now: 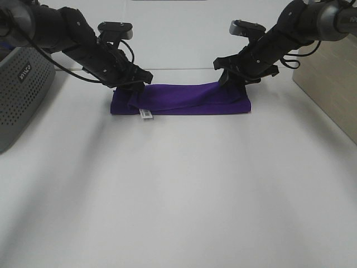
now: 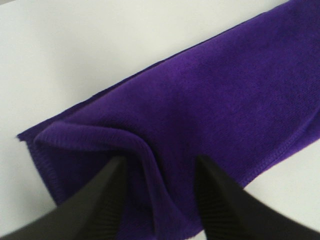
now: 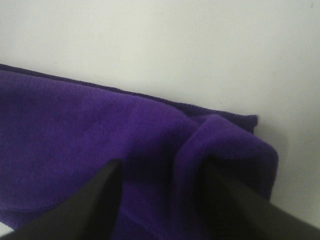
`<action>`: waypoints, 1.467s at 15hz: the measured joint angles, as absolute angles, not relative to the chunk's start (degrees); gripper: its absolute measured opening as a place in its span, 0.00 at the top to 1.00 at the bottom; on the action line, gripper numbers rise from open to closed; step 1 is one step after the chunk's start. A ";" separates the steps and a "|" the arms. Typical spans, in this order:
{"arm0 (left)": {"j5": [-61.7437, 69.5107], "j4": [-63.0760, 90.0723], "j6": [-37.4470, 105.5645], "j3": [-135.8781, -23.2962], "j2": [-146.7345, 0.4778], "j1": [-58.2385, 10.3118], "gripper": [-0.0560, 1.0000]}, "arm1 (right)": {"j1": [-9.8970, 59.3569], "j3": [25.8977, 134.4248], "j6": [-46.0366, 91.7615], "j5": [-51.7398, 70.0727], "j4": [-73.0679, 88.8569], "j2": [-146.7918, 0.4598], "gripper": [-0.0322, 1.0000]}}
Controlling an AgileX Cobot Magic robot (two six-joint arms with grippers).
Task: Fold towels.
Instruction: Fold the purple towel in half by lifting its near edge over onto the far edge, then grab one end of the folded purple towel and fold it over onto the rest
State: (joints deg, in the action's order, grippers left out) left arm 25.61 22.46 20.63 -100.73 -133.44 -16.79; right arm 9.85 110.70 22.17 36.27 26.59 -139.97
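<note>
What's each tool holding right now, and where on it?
Each tool has a bunched ridge of the towel between its parted jaws: left tool at the towel's left end, right tool at the right end. Neither grips it.

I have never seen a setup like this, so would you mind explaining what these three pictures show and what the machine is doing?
This is a robot with two black arms, each ending in a two-fingered gripper. The wide picture comes from a camera mounted high above a white table. The other two come from cameras on the wrists, looking down past each gripper's fingers.

On the table lies a purple towel, folded into a long strip, with a small white tag at its near edge. The left gripper is at one end of the strip and the right gripper at the other. Each has its jaws apart with a raised ridge of cloth between them, so neither is clamping the towel firmly. A grey perforated box stands at the left.
</note>
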 joint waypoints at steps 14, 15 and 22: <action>61.25 37.64 19.77 -120.32 -146.73 -1.95 0.28 | 9.85 111.33 9.97 62.62 13.75 -123.30 0.18; 61.36 39.02 20.00 -121.41 -147.82 -2.12 0.28 | 9.85 111.33 9.97 63.43 13.35 -123.19 0.18; 59.19 42.57 19.94 -126.85 -152.06 -8.31 0.44 | 9.85 111.33 9.97 67.49 10.83 -123.19 0.18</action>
State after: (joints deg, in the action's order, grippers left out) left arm 59.19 42.57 19.94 -126.85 -152.06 -8.31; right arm 9.85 111.33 9.97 67.49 10.83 -123.19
